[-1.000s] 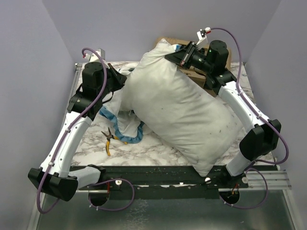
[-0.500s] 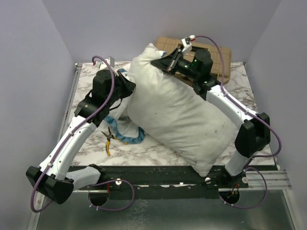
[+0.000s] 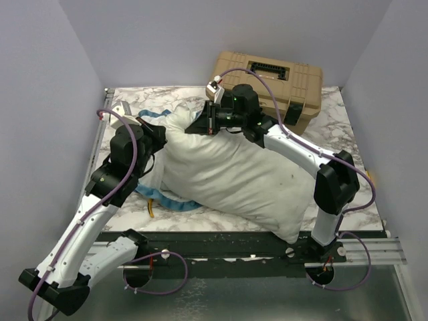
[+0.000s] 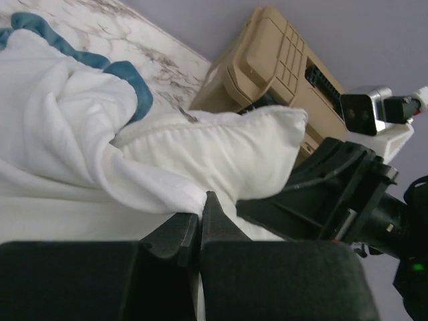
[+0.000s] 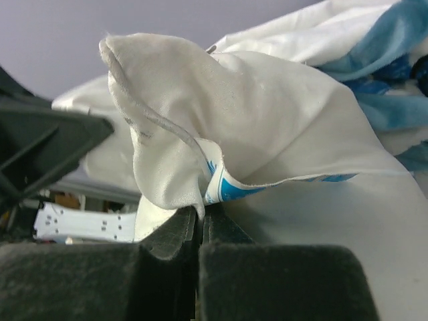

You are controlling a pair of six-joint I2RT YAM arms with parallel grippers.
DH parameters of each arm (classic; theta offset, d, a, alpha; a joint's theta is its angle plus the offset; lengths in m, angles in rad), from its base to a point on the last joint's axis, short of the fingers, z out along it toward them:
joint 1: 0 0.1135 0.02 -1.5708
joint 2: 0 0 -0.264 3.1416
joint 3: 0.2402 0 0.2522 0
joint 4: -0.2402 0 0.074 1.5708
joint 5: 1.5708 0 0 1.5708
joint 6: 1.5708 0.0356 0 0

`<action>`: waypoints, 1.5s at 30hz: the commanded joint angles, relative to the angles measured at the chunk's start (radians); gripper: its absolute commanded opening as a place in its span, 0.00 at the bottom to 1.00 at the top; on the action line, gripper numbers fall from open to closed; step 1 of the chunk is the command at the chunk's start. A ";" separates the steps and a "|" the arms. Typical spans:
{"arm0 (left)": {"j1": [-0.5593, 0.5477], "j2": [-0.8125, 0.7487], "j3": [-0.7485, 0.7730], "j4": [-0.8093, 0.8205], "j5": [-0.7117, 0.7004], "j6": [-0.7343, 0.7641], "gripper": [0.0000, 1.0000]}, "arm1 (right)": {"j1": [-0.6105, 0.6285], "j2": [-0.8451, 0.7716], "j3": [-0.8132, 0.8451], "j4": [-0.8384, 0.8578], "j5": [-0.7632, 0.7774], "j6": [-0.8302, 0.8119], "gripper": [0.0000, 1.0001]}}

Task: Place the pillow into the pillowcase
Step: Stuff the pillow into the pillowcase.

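Pillow [image 3: 247, 177] and pillowcase [image 3: 166, 199] on the marble worktop [image 3: 348, 134], both held. The pillow lies across the middle of the worktop, its long axis running on a diagonal from far left to near right; the far-left end points toward the pillowcase, and the near-right corner reaches the worktop's near edge beside the right arm's base. The pillowcase lies crumpled at the left, part of it under the pillow's left end, with its white inside and blue frill showing; where its mouth faces cannot be told. The right gripper [image 3: 200, 126] is pressed together on the far-left corner of the pillow, a small blue-printed label caught at the pinch in the right wrist view. The left gripper [image 3: 155, 137] is pressed together on a fold of thin white cloth, judged to be the pillowcase. The pillow is judged light, plump and very soft, so it sags and folds rather than slides as one piece; a corner or seam gives the surest hold. The pillowcase is judged limp and thin, best taken at the hem of its mouth. A tan case [image 3: 267, 73] stands at the far edge, near the right gripper.
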 commanded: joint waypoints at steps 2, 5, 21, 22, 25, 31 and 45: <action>-0.007 -0.020 -0.039 0.052 -0.165 0.110 0.00 | 0.013 -0.060 0.018 -0.319 -0.218 -0.250 0.00; -0.007 0.002 -0.034 0.090 -0.171 0.237 0.00 | 0.025 -0.020 0.062 -0.397 -0.312 -0.284 0.00; -0.009 0.169 0.213 0.382 0.575 0.614 0.00 | 0.103 0.351 0.546 -0.459 -0.410 -0.114 0.00; -0.013 0.188 0.230 0.382 0.627 0.598 0.00 | 0.103 0.361 0.575 -0.447 -0.409 -0.090 0.00; -0.045 0.230 0.262 0.382 0.715 0.543 0.00 | 0.092 0.358 0.592 -0.335 -0.388 -0.003 0.00; -0.198 0.197 0.211 0.383 0.648 0.521 0.00 | -0.022 0.255 0.348 0.165 -0.356 0.366 0.00; -0.316 -0.009 -0.102 0.314 0.027 0.359 0.00 | -0.131 0.133 0.388 0.135 -0.242 0.345 0.00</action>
